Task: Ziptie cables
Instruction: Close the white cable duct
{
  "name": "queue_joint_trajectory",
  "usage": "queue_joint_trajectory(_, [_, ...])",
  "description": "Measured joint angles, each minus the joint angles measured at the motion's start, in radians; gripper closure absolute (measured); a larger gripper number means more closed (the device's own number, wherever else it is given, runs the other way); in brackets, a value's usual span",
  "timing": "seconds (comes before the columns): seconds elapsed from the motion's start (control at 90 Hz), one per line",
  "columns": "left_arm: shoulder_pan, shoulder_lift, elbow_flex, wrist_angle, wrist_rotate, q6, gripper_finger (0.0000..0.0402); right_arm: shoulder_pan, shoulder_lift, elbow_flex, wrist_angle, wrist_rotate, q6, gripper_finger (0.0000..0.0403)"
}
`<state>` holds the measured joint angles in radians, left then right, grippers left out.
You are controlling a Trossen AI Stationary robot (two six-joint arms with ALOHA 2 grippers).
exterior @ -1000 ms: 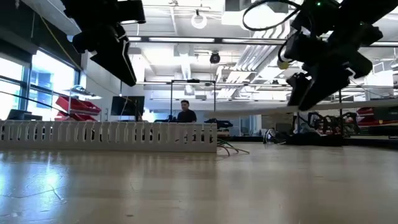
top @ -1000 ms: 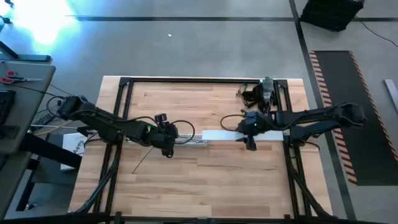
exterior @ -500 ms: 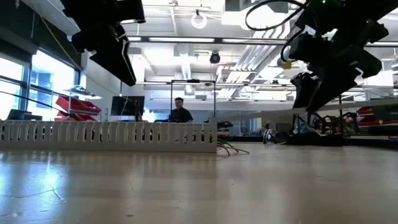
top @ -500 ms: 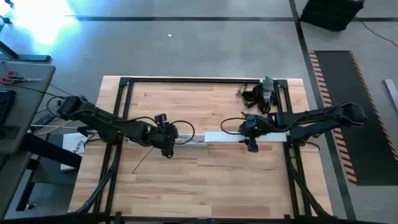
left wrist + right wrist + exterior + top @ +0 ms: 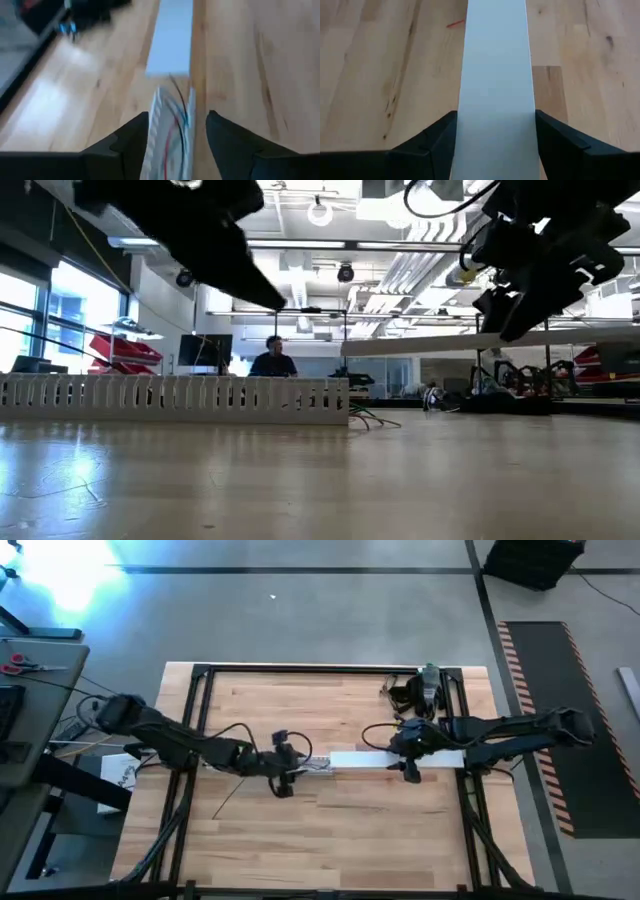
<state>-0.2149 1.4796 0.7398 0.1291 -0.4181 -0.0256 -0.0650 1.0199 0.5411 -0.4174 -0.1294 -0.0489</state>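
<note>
The long white slotted channel [image 5: 175,400] lies on the table. The cables [image 5: 175,117], thin red, blue and dark wires, run along inside it, and greenish ends [image 5: 370,418] spill onto the table at its right end. My left gripper [image 5: 283,778] hovers open above that end, one finger on either side of the channel [image 5: 170,135], touching nothing. A flat white cover strip [image 5: 375,760] continues to the right of the channel. My right gripper [image 5: 408,762] is shut on the strip. My right gripper pinches the flat white cover strip by its two long edges [image 5: 465,130] between its two fingers [image 5: 432,147], somewhere near mid-length. The fingers come from above and point along the strip. In the low view the strip [image 5: 430,343] hangs about level, clear of the table.
A dark bundle of gear [image 5: 418,690] sits at the far right corner. Black frame rails [image 5: 300,670] border the table. A thin dark strand [image 5: 226,800] lies on the wood near the left. Beyond the table a person [image 5: 272,362] sits in the room.
My left gripper has gone toward the table's right edge along the channel and tipped forward, ending over the channel's right end. My right gripper has shifted a little up and toward the right edge, taking the cover strip with it.
</note>
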Motion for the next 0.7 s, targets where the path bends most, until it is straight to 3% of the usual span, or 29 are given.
queue_joint_trajectory(0.333, [0.127,0.236,-0.023,0.319,0.183,0.063,0.0104,0.000,0.000,0.000,-0.004,-0.003,0.016,0.0195])
queue_joint_trajectory(0.567, [0.143,0.325,-0.004,0.348,0.201,0.064,0.0096,0.000,0.002,-0.002,-0.011,-0.004,0.016,0.0195])
queue_joint_trajectory(0.7, [0.144,0.365,0.011,0.347,0.228,0.064,0.0096,0.000,0.002,-0.074,0.079,-0.022,0.033,0.0195])
